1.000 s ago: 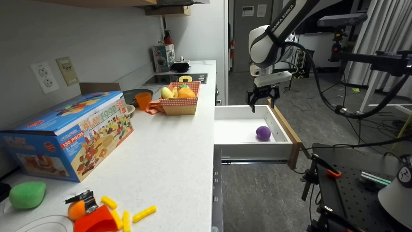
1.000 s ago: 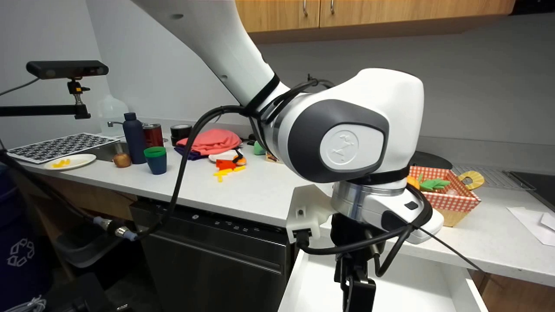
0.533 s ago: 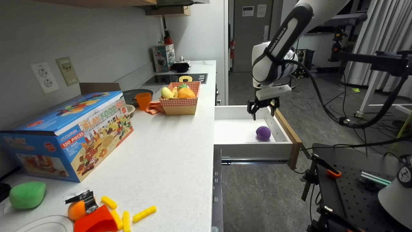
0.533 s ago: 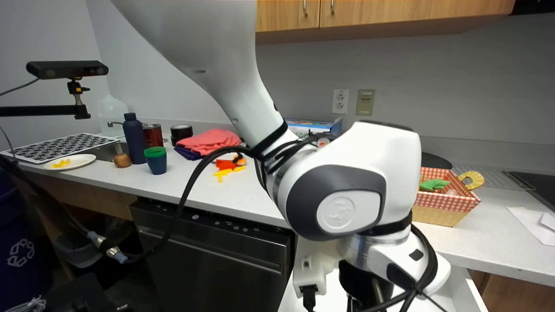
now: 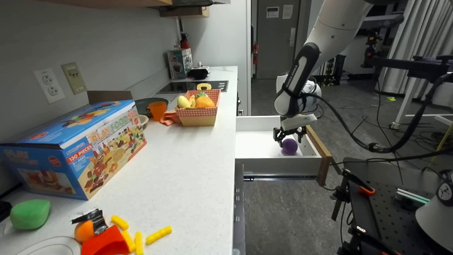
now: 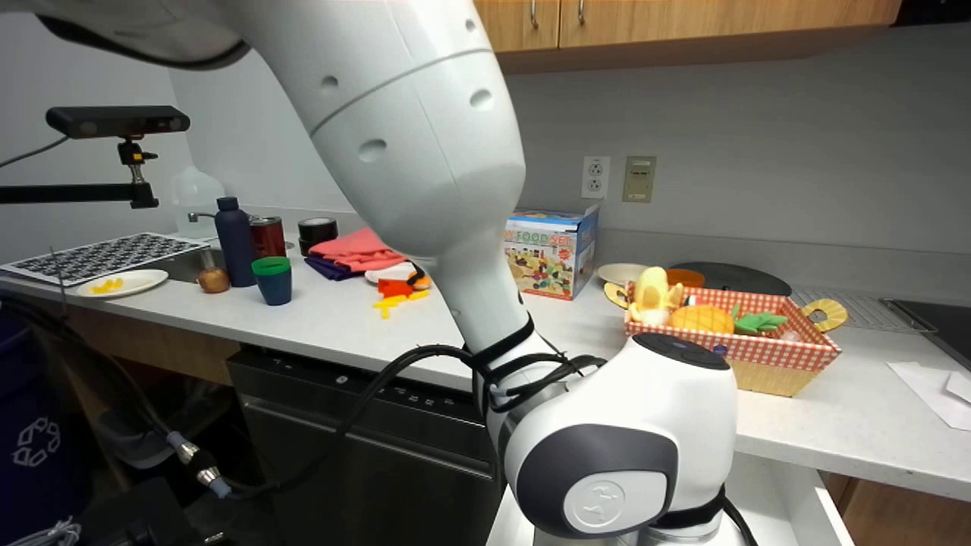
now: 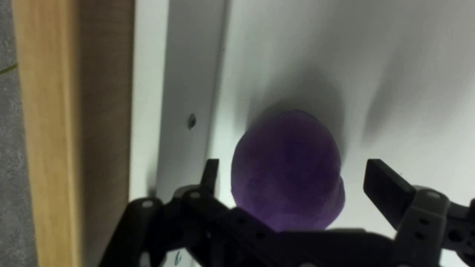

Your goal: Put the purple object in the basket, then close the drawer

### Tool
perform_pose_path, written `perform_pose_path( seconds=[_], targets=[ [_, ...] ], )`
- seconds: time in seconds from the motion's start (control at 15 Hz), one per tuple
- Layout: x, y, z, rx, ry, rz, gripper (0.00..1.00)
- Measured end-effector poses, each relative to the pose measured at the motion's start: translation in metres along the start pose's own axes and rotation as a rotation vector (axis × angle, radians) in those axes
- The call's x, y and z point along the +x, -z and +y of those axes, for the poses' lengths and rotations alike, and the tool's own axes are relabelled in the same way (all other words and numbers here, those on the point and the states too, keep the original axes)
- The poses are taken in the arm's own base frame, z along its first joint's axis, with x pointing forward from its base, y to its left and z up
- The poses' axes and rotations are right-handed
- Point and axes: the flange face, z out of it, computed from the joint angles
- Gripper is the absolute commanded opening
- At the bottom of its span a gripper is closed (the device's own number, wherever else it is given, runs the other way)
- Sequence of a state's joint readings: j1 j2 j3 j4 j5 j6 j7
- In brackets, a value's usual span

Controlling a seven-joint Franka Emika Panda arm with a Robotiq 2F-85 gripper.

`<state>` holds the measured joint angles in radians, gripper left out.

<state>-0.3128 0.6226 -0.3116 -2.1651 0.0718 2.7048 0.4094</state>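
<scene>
The purple object (image 5: 289, 146) lies on the white floor of the open drawer (image 5: 256, 141), close to the drawer's wooden front. In the wrist view the purple object (image 7: 285, 167) sits between the fingers of my gripper (image 7: 291, 165), with a gap on each side. My gripper (image 5: 290, 141) is open, low inside the drawer and pointing down at it. The basket (image 5: 197, 121) of toy fruit stands on the counter; it also shows in an exterior view (image 6: 781, 371). There the arm hides the purple object, and the gripper is out of view.
The drawer's wooden front (image 7: 48, 129) and white inner wall (image 7: 189, 92) run close beside the left finger. The counter edge (image 5: 235, 159) stands above the drawer's inner end. A blue toy box (image 5: 78, 145) and an orange cup (image 5: 158, 110) are on the counter.
My gripper has moved down from above the drawer into it, to the purple object, staying open. The purple object, basket and drawer have not moved.
</scene>
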Motion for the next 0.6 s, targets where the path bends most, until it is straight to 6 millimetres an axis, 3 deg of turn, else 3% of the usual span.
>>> perform_pose_path(
  seconds=[0.33,0.6],
  targets=[
    [0.019,-0.015,-0.006,-0.001,-0.024,0.011,0.34],
    [0.027,-0.001,-0.005,0.02,-0.045,0.029,0.09]
  ],
)
